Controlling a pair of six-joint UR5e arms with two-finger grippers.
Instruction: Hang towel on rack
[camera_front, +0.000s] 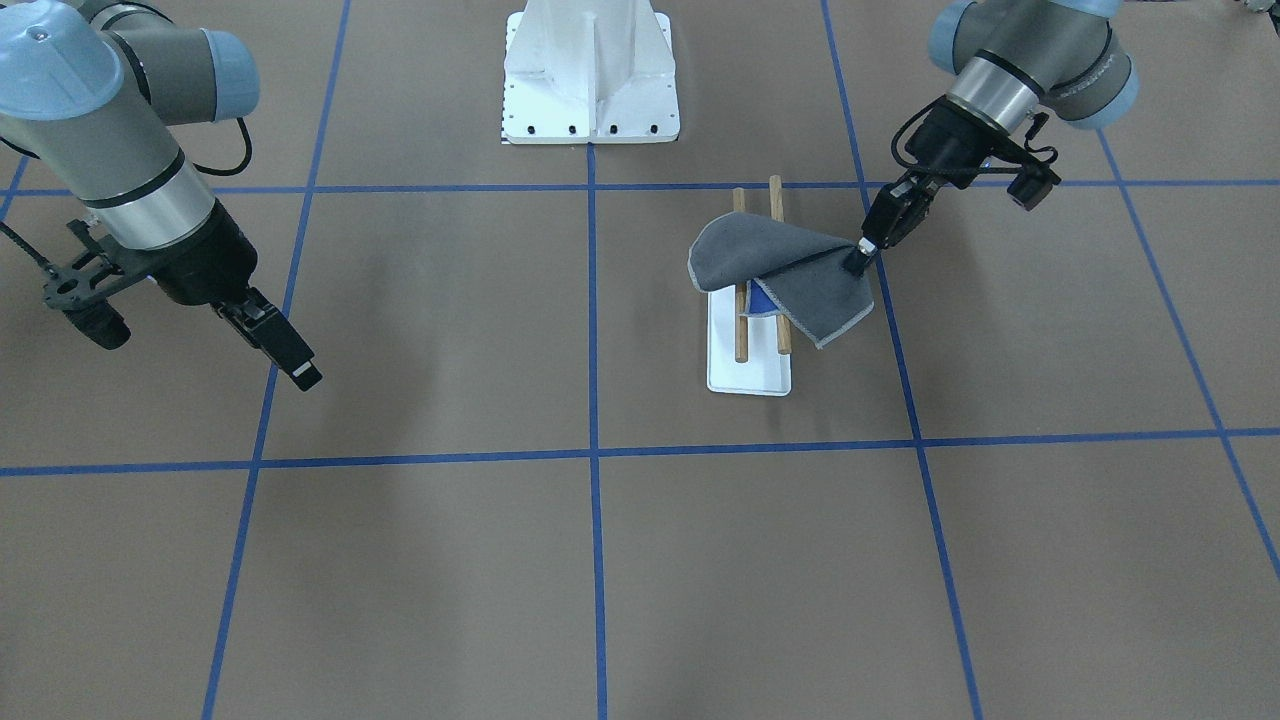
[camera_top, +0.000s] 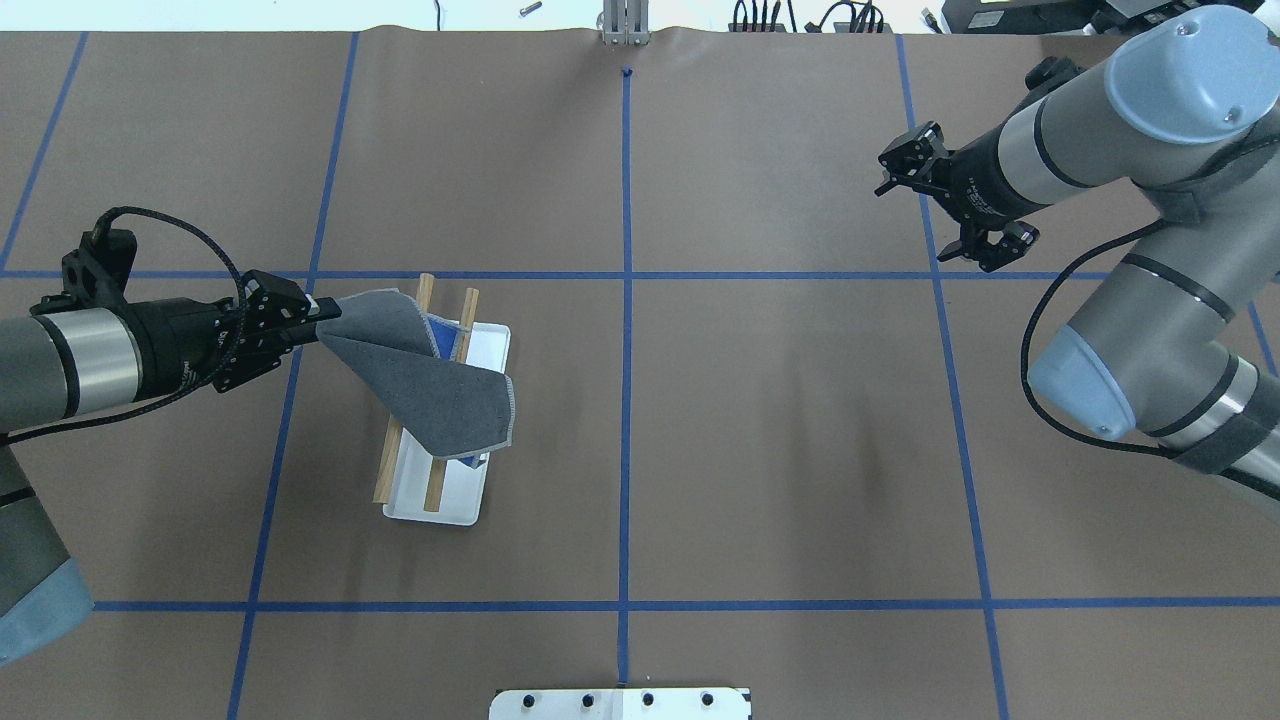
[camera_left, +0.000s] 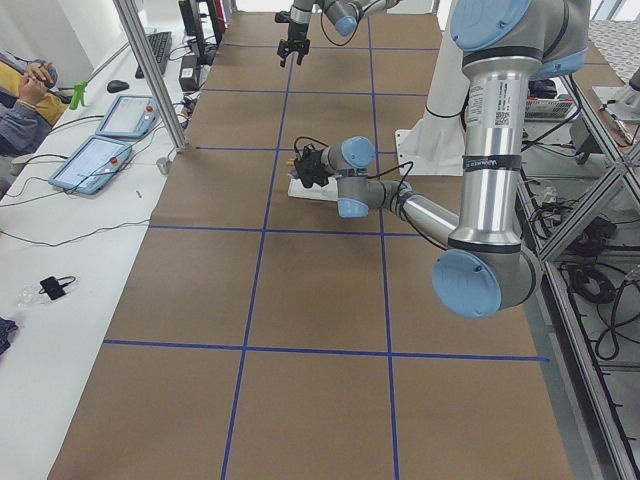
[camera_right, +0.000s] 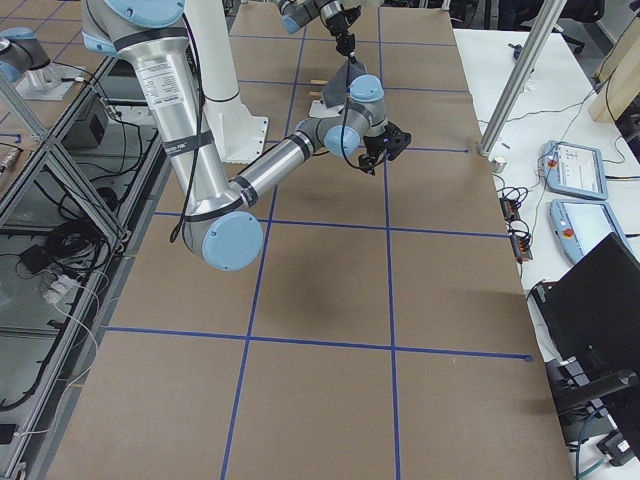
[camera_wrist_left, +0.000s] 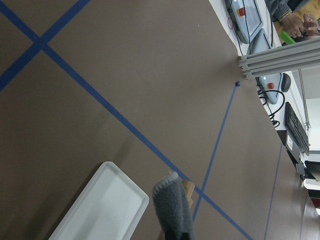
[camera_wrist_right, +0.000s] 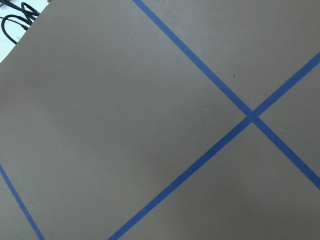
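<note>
The towel (camera_front: 770, 265) (camera_top: 430, 380) lies draped across the rack's two wooden rods (camera_front: 741, 335) (camera_top: 385, 470), grey side up, with a bit of blue showing underneath. The rack's white base plate (camera_front: 748, 378) (camera_top: 450, 505) sits on the brown table. My left gripper (camera_front: 860, 258) (camera_top: 318, 330) is shut on one towel corner, held up just beside the rods. The left wrist view shows that grey corner (camera_wrist_left: 172, 210) above the base plate (camera_wrist_left: 100, 205). Far off on the other half, my right gripper (camera_front: 305, 372) (camera_top: 900, 160) hangs above bare table, its fingers wide open with nothing in them.
A large white bolted pedestal (camera_front: 590, 70) (camera_top: 620, 703) stands at the robot's edge of the table. Blue tape lines (camera_wrist_right: 200, 160) grid the brown surface. Operators' tablets and cables (camera_left: 100, 150) lie along the far side.
</note>
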